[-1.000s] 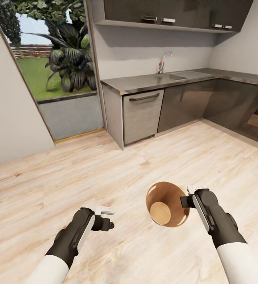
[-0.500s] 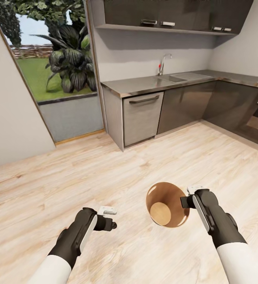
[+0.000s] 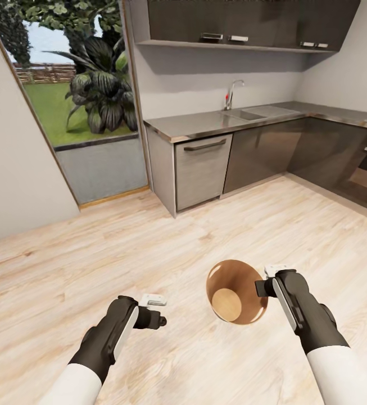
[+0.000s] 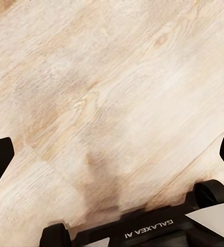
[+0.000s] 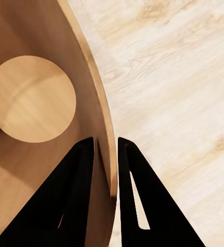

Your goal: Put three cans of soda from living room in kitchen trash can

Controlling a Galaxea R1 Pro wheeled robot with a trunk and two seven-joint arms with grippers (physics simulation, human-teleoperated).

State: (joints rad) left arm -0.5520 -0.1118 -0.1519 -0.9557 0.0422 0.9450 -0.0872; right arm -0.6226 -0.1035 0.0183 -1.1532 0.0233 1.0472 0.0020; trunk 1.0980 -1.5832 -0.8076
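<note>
Right wrist view: fingers (image 5: 83,170) pinch trash can (image 5: 34,98) rim.

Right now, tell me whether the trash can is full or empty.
Empty: the trash can, pinched at its rim by the right claw, shows a bare orange-brown bottom, with no cans inside.

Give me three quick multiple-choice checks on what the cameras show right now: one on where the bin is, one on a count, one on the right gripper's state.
1. Where is the trash can?
A. On the counter by the sink
B. At the right gripper, above the wood floor
C. Under the left gripper

2. How many soda cans lie inside the bin?
A. None
B. One
C. Three

3. How does the right gripper stand?
A. Wide open, away from the bin
B. Closed on a soda can
C. Clamped on the bin's rim

Answers: 1 B, the head view shows the bin at the right gripper. 2 A, its orange-brown bottom is bare. 3 C, the right wrist view shows one finger inside the wall and one outside.
</note>
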